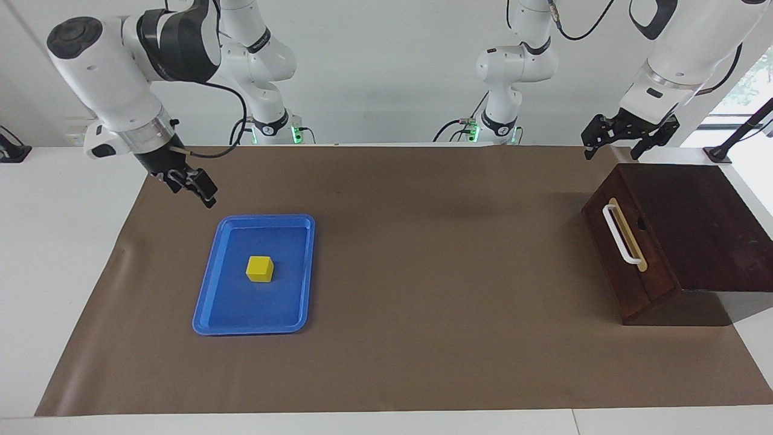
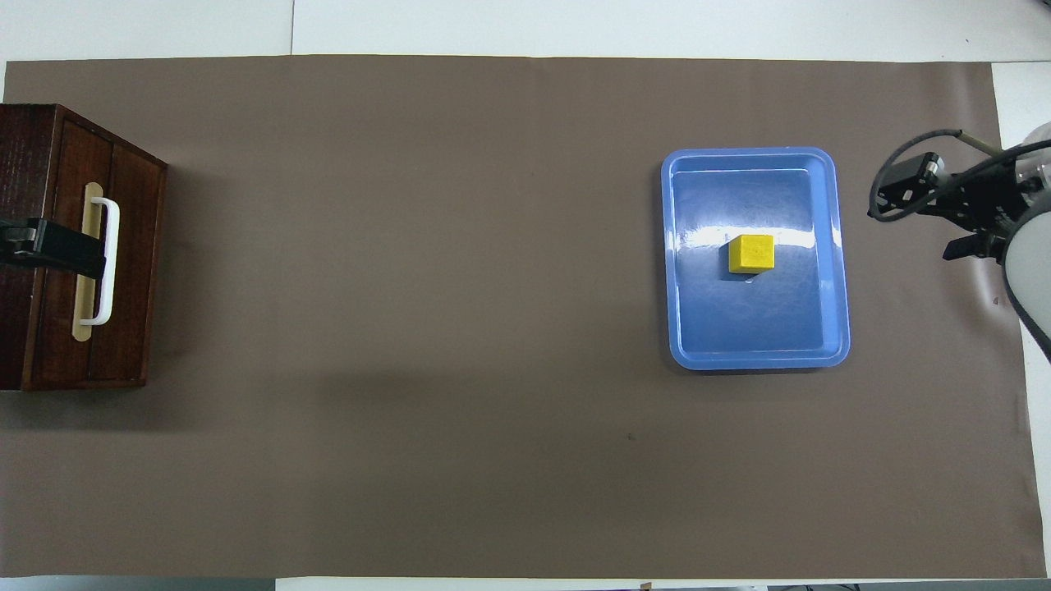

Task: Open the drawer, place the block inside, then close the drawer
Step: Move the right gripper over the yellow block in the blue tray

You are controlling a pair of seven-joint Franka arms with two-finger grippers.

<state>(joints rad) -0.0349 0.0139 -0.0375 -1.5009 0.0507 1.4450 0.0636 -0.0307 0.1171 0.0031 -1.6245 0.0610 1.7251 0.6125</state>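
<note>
The yellow block (image 1: 260, 269) sits upright near the middle of the blue tray (image 1: 241, 305); it also shows in the overhead view (image 2: 751, 253). The drawer (image 1: 625, 266) is closed in its dark wooden box at the left arm's end, and its white handle (image 1: 622, 235) faces the tray. My left gripper (image 1: 613, 150) hangs open and empty in the air above the middle of the box; in the overhead view it (image 2: 82, 254) hides little of the handle (image 2: 105, 287). My right gripper (image 1: 196, 186) hangs over the mat beside the tray's corner, not touching it.
The blue tray (image 2: 755, 336) lies on a brown mat (image 1: 423, 272) toward the right arm's end. The wooden box (image 2: 33, 164) stands at the mat's edge at the left arm's end. Bare mat lies between tray and drawer.
</note>
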